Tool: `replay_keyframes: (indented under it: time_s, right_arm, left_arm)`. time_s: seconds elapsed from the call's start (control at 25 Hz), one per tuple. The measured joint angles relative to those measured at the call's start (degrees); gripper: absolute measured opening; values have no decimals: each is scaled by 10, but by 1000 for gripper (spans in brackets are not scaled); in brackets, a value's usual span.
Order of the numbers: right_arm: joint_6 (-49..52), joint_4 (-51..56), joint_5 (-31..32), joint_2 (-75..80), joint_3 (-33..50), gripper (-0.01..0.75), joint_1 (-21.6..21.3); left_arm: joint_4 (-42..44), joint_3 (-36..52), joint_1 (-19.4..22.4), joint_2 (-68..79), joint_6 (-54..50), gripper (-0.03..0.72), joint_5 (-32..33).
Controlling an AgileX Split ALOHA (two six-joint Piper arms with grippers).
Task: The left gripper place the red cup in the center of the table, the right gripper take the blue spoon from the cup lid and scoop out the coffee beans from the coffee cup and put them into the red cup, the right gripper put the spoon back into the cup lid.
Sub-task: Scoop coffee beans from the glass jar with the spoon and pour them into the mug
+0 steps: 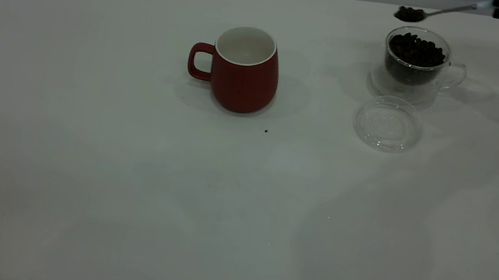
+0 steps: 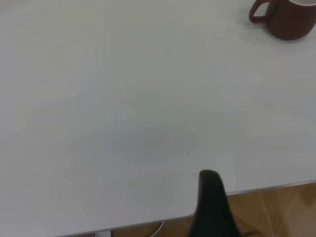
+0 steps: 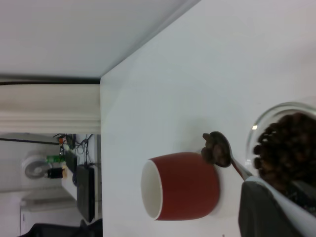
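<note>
The red cup (image 1: 244, 69) stands upright at the table's centre, white inside, handle to the left; it also shows in the left wrist view (image 2: 286, 19) and the right wrist view (image 3: 185, 186). A glass coffee cup (image 1: 415, 60) full of coffee beans stands at the far right. My right gripper (image 1: 498, 8) is shut on the blue spoon's handle (image 1: 481, 5). The spoon bowl (image 1: 409, 14) carries a heap of beans and hangs just above the coffee cup's far-left rim. In the right wrist view the loaded spoon (image 3: 217, 149) hangs between both cups. The clear cup lid (image 1: 387, 123) lies bare.
My left gripper (image 2: 211, 195) is parked over the table's edge, far from the red cup and outside the exterior view. A dark speck (image 1: 265, 131) lies in front of the red cup. The table edge (image 2: 256, 190) borders a wooden floor.
</note>
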Motion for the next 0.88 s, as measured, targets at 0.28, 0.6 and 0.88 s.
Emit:
replay_keyframes:
  time_s: [0.28,0.6,0.88]
  right_arm:
    - [0,16,0,0,0,105,65]
    - [2,39,0,0,0,105,144]
    - [2,39,0,0,0,105,193]
  left_arm:
    - [0,0,0,0,0,587,0]
    - [0,0,0,0,0,587,0]
    - [0,0,0,0,0,587,0]
